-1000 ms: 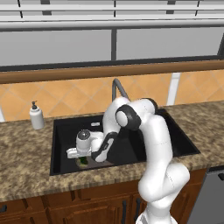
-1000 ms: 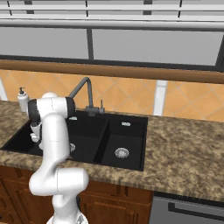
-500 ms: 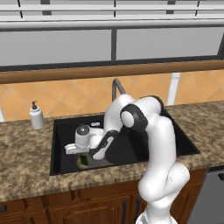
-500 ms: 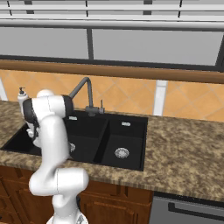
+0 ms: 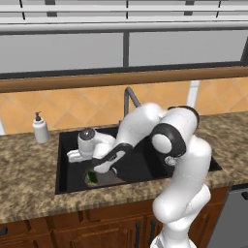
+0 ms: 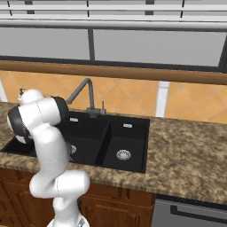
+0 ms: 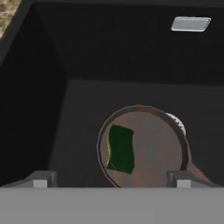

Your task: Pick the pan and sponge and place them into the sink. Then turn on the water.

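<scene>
Gripper (image 7: pixel 109 178) hangs wide open and empty above the sponge (image 7: pixel 120 148), which lies inside the pan (image 7: pixel 144 148) on the floor of the sink (image 7: pixel 65 65), so both seem placed and the next move calls for reaching the faucet (image 6: pixel 84 91)

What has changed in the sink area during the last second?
The gripper has lifted a little inside the sink, its jaws now wide open above the sponge, which lies in the pan. The pan, faucet and soap dispenser have not moved.
</scene>
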